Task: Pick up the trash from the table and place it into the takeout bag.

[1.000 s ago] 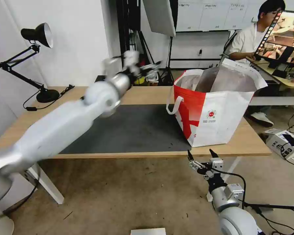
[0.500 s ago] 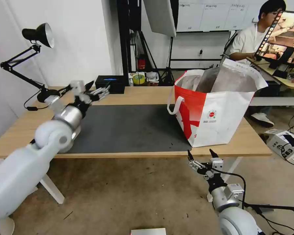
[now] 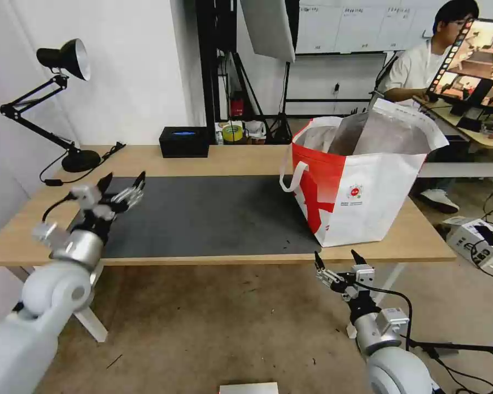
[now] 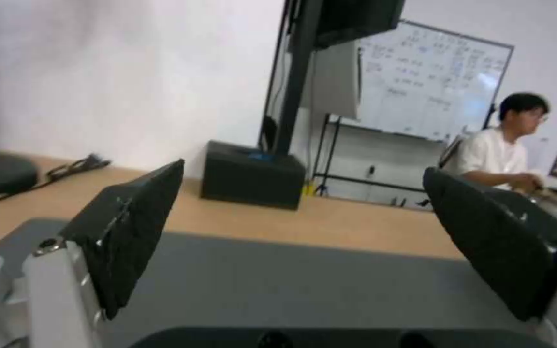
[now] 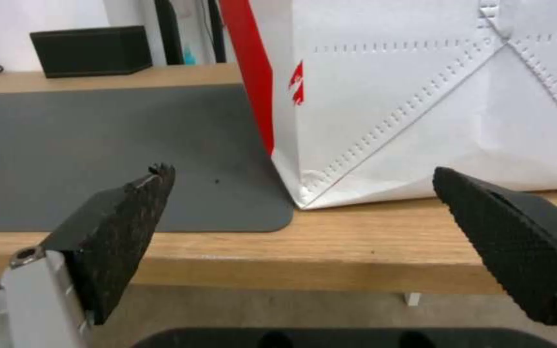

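The takeout bag (image 3: 361, 180) is standing upright on the counter (image 3: 246, 156), toward its right end, its base overlapping the right edge of the dark grey mat (image 3: 213, 216) and its mouth gaping open to show the foil lining. No trash is lying anywhere on the visible counter or mat; what the bag is holding cannot be told from these angles.

The left end effector (image 3: 121, 183) is hovering over the mat's left edge, near the counter's front-left corner, with its 2 fingers spread apart and nothing between them. The left wrist view is looking along the mat toward the black tissue box (image 4: 253, 174) at the counter's back edge. The right end effector (image 3: 337, 261) is hanging just in front of the counter's front edge and slightly above its surface level, in front of the bag, also spread wide and carrying nothing; its wrist view is facing the bag's lower corner (image 5: 420, 111).

Judging from the bare surface and 2 unloaded end effectors, the clearing step is looking finished or close to it. The next move is calling for a check that nothing is remaining on the counter; if nothing is, parking both arms would suffice. A desk lamp (image 3: 60, 98) is standing at the back-left corner, well apart from the bag.
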Controlling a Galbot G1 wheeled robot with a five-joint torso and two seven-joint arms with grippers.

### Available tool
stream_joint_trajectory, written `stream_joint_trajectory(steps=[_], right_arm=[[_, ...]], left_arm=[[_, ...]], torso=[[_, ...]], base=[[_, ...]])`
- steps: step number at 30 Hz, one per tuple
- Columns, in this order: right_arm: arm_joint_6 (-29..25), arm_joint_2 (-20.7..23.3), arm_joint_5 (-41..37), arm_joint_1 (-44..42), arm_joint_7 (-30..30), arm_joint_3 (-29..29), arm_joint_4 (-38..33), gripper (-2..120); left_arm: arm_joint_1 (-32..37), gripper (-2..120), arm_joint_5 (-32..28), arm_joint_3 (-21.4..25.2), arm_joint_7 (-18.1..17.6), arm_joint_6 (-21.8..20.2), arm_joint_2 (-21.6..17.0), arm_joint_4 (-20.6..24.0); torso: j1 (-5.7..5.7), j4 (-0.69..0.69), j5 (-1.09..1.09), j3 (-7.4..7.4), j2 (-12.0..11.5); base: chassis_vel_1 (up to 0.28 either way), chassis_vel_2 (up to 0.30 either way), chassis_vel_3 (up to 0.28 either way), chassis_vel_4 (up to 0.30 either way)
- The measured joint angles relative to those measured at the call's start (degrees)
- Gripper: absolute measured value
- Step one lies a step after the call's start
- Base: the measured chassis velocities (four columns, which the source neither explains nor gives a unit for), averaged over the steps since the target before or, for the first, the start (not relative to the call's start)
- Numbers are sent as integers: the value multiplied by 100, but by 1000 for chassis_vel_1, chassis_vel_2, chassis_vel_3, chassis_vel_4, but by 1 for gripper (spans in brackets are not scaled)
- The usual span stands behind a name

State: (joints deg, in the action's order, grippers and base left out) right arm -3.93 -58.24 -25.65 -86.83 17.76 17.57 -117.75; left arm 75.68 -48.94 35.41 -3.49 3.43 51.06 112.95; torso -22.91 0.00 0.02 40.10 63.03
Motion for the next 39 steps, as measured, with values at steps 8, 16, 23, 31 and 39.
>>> stream_joint_trajectory(steps=[8,16,23,31,39], right_arm=[[0,0,0,0,0,0,0,100],[0,0,0,0,0,0,0,100],[0,0,0,0,0,0,0,100],[0,0,0,0,0,0,0,100],[0,0,0,0,0,0,0,100]], left_arm=[[866,100,532,491,101,153,584,101],[1424,100,1100,715,301,285,1159,82],[1522,100,1259,733,424,395,1299,-172],[1490,100,1259,686,480,470,1375,-343],[1485,100,1219,683,507,493,1411,-423]], torso=[[0,0,-1,0,0],[0,1,-1,0,0],[-1,0,-1,1,0],[-1,0,-2,1,0],[-1,0,-1,1,-1]], base=[[0,0,0,0],[0,0,0,0],[0,0,0,0],[0,0,0,0],[0,0,0,0]])
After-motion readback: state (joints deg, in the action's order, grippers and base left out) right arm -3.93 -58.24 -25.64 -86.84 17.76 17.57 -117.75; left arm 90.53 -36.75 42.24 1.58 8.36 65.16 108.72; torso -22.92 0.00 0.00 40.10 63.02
